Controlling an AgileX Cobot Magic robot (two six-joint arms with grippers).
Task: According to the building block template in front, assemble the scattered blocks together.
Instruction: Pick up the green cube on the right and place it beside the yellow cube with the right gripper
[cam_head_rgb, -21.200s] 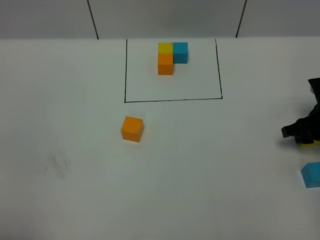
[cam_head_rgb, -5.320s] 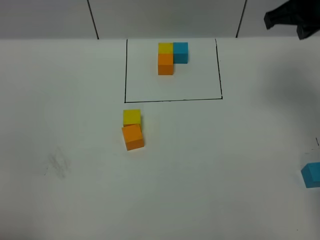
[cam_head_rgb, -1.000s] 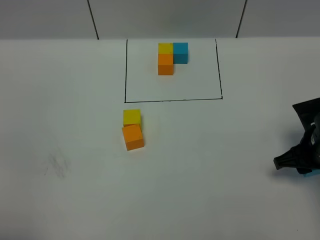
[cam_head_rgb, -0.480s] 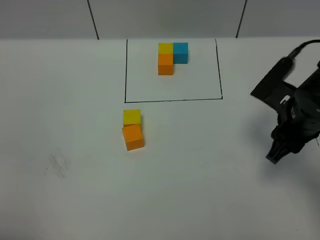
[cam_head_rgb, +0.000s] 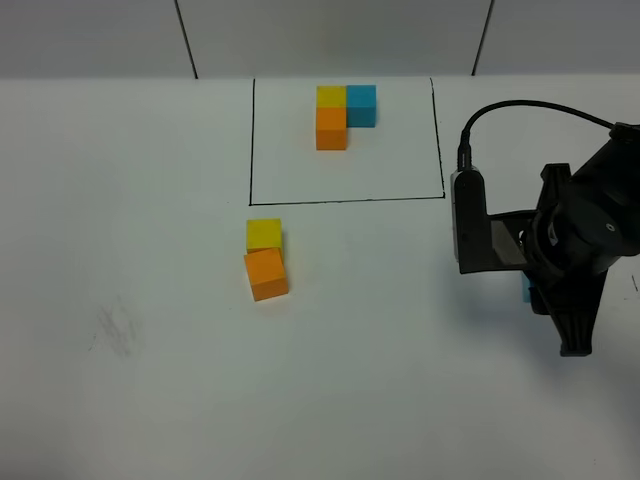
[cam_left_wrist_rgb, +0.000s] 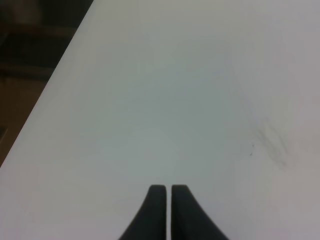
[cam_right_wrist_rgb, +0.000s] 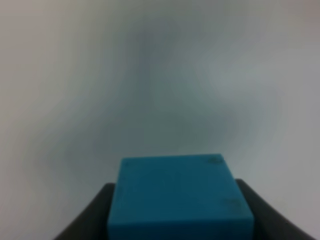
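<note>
**Blue cube in my right jaws, two placed**

My left jaws (cam_left_wrist_rgb: 164, 192) rest pressed together over bare white surface (cam_head_rgb: 140, 400). The small matte yellow cube (cam_head_rgb: 264, 234) touches the matte orange cube (cam_head_rgb: 266, 274), copying that pair in the black-framed template L (cam_head_rgb: 340, 112). Rightward, my right arm hangs raised and angled above the surface, its jaws (cam_right_wrist_rgb: 177, 220) pinching the light blue cube (cam_right_wrist_rgb: 179, 192), probably bound beside the yellow.

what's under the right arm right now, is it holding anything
The right gripper is clamped on the light blue cube. From the high camera the arm covers nearly all of it; only a blue sliver shows. Whether the cube touches the table cannot be seen.
</note>
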